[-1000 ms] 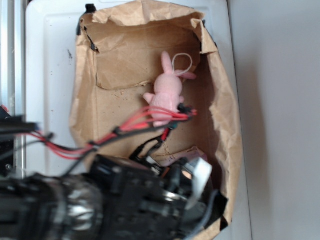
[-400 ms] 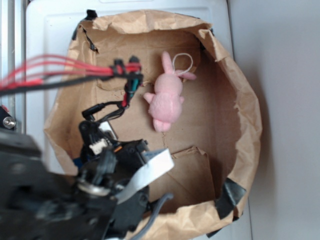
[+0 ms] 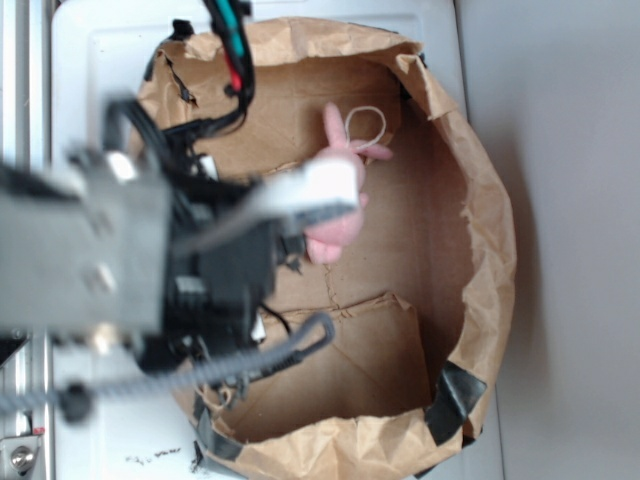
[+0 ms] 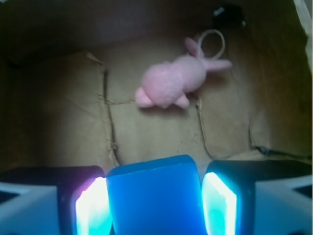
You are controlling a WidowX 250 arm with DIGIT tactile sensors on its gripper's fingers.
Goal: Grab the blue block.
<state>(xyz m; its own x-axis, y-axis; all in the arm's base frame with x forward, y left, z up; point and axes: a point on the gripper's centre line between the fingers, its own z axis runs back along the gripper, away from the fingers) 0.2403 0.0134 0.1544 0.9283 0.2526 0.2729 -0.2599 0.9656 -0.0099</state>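
In the wrist view the blue block [image 4: 154,198] fills the space between my gripper's [image 4: 154,196] two lit pads. The left pad [image 4: 93,208] presses its side and the right pad [image 4: 219,205] sits tight against the other side, so the gripper is shut on it. The block hangs above the brown box floor [image 4: 146,132]. The pink plush bunny [image 4: 171,85] lies on that floor well beyond the block. In the exterior view my blurred arm [image 3: 150,260] covers the left part of the box and hides both block and fingers. The bunny [image 3: 338,232] shows partly past the arm.
A brown paper-lined cardboard box [image 3: 490,250] with crumpled walls surrounds the work area, with black tape [image 3: 455,395] at its corners. It stands on a white surface [image 3: 100,60]. Black and red cables [image 3: 232,60] hang over the box's upper left rim.
The arm swung from the box's near right corner across to the left side and rose toward the camera. The paper walls bulged outward. The bunny stayed put.
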